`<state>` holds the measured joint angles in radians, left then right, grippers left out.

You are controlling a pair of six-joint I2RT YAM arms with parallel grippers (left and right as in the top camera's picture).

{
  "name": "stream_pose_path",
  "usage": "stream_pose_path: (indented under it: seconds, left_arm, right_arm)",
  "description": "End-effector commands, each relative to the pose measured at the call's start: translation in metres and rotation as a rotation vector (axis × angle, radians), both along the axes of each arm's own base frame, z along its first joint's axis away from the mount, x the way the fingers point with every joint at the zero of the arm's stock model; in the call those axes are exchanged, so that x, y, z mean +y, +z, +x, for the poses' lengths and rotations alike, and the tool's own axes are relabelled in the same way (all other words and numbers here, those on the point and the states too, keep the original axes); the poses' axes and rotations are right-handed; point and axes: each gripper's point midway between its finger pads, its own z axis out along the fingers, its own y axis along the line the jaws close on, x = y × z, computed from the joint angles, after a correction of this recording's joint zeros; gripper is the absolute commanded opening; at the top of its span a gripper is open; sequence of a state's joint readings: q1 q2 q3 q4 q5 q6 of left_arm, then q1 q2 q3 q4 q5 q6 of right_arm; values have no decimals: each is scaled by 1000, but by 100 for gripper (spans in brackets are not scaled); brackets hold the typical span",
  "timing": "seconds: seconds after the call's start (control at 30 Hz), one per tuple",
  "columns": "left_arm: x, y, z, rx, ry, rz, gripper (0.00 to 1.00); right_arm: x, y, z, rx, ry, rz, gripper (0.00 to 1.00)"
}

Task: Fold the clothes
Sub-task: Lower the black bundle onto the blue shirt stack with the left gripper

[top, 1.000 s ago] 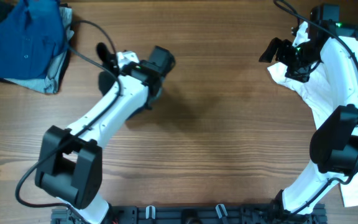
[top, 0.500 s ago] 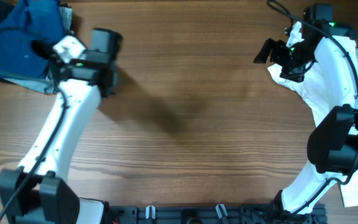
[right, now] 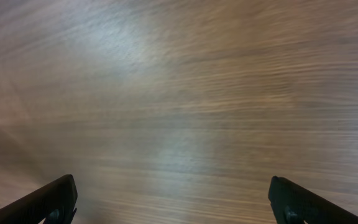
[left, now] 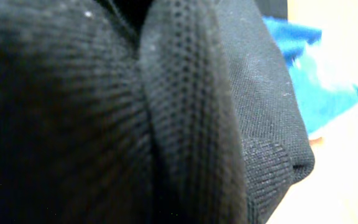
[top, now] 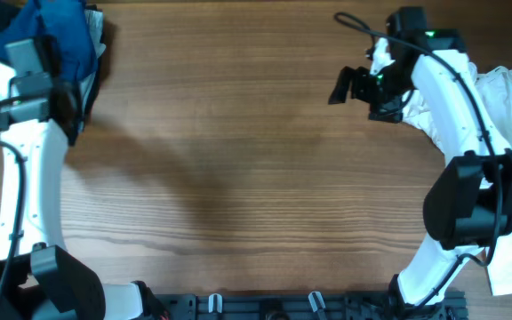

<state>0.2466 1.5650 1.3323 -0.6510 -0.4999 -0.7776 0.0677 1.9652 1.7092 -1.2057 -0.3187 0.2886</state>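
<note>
Left hand sits at ten o'clock, clamped shut, apparently on the black T-shirt. Its cloth fills the wrist camera just beside the blue shirt, likely headed for that pile. Right hand at one o'clock gapes wide, empty, over bare tabletop.

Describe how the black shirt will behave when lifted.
Probably floppy: the black shirt bunches into soft folds in the left wrist view. Likely light for its size, since the knit looks thin and open-meshed. Its textured weave should grip rather than slip.
</note>
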Motion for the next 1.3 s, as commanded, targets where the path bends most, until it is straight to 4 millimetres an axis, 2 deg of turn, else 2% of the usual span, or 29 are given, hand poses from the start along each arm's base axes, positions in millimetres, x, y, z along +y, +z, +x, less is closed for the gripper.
stream_pose_path:
  seconds: [0.0, 0.07, 0.17, 0.4, 0.5, 0.63, 0.83, 1.07, 1.13, 1.27]
  left_arm:
    - [24, 6, 2, -43, 13, -6, 4]
    - [36, -2, 6, -47, 34, -8, 4]
    - [47, -26, 11, -12, 54, -23, 4]
    - [50, -85, 24, 84, 40, -75, 4]
    - [51, -92, 31, 73, 37, -75, 4]
    - [52, -82, 45, 9, 19, -73, 4]
    - [46, -49, 64, -39, -7, -50, 4]
    - [24, 19, 85, -83, -40, 11, 4]
    - [22, 33, 90, -112, -43, 22, 4]
    - [28, 35, 90, -125, -26, 23, 4]
  right_arm:
    - [23, 3, -3, 6, 21, 22, 100]
    - [32, 4, -3, -6, 46, 23, 100]
    - [42, 4, -4, -15, 71, 25, 100]
    - [49, 4, -9, -1, 90, 28, 100]
    - [49, 3, -13, 15, 92, 24, 100]
    - [48, 3, -17, 31, 92, 18, 100]
    - [48, 3, -17, 31, 88, 18, 100]
    - [47, 3, -18, 37, 87, 18, 100]
    - [47, 2, -19, 42, 87, 17, 100]
    - [47, 2, -20, 44, 89, 16, 100]
